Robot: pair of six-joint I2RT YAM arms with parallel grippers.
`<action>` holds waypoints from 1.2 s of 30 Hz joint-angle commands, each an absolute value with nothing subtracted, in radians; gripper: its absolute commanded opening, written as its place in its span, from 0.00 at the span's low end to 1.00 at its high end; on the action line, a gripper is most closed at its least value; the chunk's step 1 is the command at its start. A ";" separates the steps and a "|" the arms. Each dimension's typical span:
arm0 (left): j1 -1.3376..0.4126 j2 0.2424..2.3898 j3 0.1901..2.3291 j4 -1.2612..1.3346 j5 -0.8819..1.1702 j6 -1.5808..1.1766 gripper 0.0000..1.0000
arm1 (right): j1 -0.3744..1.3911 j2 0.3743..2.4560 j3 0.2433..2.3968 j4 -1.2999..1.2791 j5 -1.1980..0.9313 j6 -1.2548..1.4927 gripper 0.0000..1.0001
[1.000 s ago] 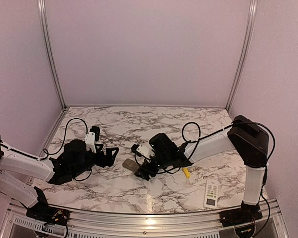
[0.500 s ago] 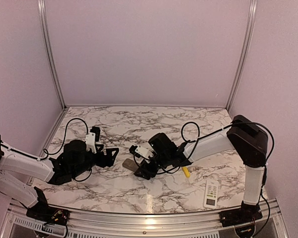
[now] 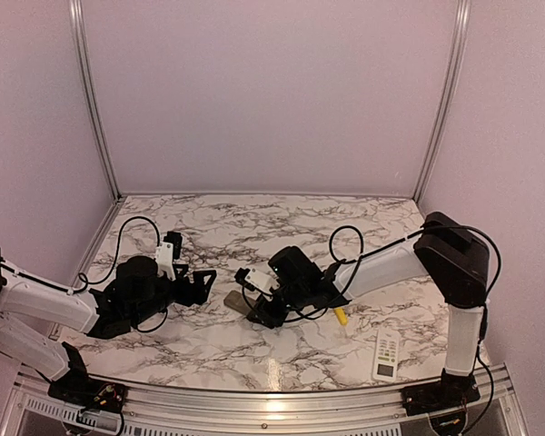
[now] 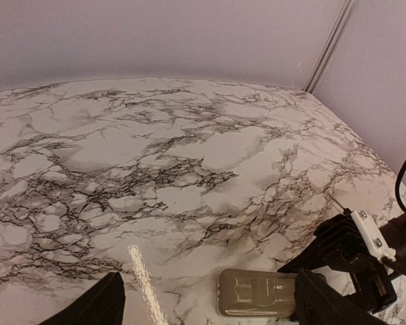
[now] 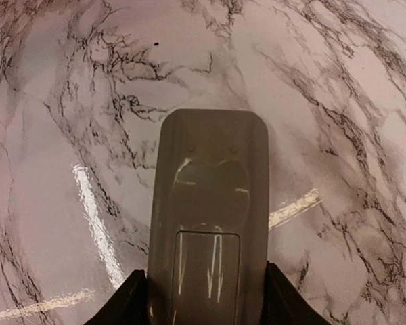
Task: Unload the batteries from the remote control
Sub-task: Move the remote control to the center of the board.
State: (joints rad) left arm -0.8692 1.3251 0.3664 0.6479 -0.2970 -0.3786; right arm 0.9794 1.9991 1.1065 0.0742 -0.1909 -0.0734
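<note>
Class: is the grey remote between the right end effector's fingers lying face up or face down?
Face down. The grey remote lies flat with its smooth back upward: no buttons show, only a panel with arrow marks.

No word, brand or number can be read. The grey remote point(image 5: 208, 203) bears only faint raised marks; any print on the white remote point(image 3: 387, 354) is too small to tell.

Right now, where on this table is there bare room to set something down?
Free: the far tabletop along the back wall, and the near patch between the arm bases. Crowded: mid-table, left gripper and right gripper at the grey remote; right front, the yellow-handled screwdriver and white remote.
</note>
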 commanded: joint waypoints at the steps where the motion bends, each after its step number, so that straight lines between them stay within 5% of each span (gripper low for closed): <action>1: -0.867 1.303 0.357 0.630 -0.313 -0.388 0.90 | 1.009 2.037 1.096 0.022 -0.173 -0.083 0.46; 7: -0.867 1.295 0.354 0.618 -0.295 -0.406 0.90 | 1.014 2.001 1.072 0.028 -0.204 -0.116 0.35; 36: -0.881 1.174 0.387 0.447 -0.121 -0.545 0.88 | 1.055 1.755 0.794 0.056 -0.410 -0.416 0.22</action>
